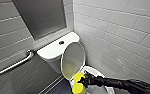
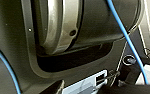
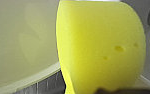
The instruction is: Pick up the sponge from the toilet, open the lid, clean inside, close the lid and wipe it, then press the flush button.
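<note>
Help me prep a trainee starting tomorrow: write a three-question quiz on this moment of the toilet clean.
1. True or false: the lid lies shut over the bowl.
2. Pick one: what is the right gripper holding? A) a brush B) the sponge C) nothing
3. Fill in: the round dark flush button sits in the flat white top of the ____.

Key
1. False: the lid stands raised, leaning back toward the tank.
2. B
3. tank
</note>
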Motion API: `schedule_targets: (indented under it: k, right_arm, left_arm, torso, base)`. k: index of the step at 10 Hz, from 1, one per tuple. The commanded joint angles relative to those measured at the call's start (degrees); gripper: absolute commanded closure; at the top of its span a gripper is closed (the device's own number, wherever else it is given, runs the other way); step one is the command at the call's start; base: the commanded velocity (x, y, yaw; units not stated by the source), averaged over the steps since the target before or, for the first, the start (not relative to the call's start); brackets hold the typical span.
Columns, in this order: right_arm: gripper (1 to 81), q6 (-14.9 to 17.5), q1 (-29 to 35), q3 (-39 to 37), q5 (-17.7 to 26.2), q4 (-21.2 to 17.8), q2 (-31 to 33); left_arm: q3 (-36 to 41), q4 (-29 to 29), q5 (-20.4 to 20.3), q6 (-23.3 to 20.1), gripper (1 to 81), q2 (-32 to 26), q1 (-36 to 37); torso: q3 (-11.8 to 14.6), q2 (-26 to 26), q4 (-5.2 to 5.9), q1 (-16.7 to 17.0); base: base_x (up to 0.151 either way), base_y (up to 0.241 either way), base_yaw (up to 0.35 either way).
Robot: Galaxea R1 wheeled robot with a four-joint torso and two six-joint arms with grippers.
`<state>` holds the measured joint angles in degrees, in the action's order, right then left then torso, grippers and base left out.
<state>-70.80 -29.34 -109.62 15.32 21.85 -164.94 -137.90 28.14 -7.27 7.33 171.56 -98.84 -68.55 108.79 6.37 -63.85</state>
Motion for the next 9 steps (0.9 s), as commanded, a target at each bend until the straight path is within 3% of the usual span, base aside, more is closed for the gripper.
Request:
schedule_targets:
  k: [1,4,9]
  right_arm:
    - [81.1,-4.34,5.56,1.0,-5.66,0.74,-1.3]
    - [81.1,-4.43,-0.15,4.41,-3.02,6.27,2.29]
    - [81.1,-4.43,-7.18,11.96,-2.32,9.26,11.68]
  left_arm:
    - [1.05,0.34,4.1,-0.3,1.0,-0.07,-2.37]
    - [1.05,0.52,4.1,-0.3,1.0,-0.07,-2.37]
    - [1.05,0.69,4.1,-0.3,1.0,-0.15,-2.28]
  torso:
    - [0.0,0.0,0.0,0.0]
    - [-0.02,0.0,0.0,0.0]
    - [-0.02,0.0,0.0,0.0]
  base:
    - [0.0,0.0,0.0]
    - [0.0,0.0,0.0]
    - [0.0,0.0,0.0]
